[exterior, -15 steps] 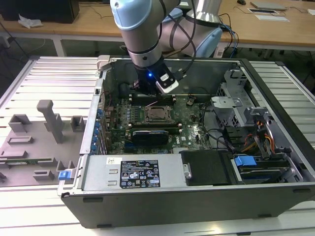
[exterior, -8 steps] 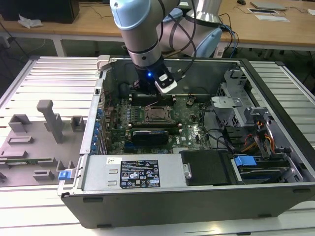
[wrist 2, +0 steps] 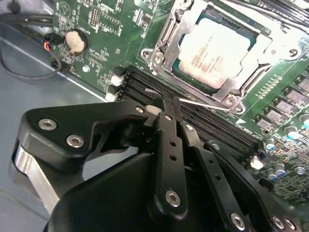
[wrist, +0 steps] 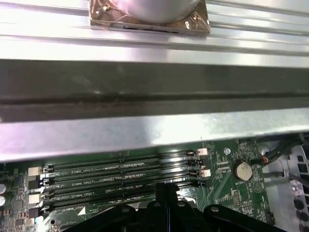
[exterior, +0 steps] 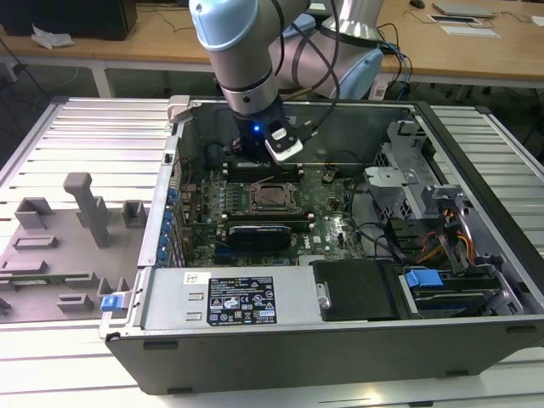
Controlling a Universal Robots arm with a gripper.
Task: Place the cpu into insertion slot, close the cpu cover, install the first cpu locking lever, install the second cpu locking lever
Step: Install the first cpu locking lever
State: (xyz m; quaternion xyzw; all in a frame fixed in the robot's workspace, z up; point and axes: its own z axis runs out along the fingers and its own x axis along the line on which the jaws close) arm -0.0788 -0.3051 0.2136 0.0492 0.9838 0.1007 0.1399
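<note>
1. Arm is reaching down into the open computer case, with its wrist hanging over the green board just behind the insertion slot.
2. The cpu is sitting flat in the slot, pale top facing up.
3. The cpu cover is lying down over it, framing the chip through its window.
4. Gripper is hovering over the memory slots, just beside the socket; jaws are pressing together.
5. A thin locking lever is running along the socket's near edge, with one end meeting the fingertips. Cannot tell whether it is pinched.
6. A coin battery is showing past the memory slots' ends.
</note>
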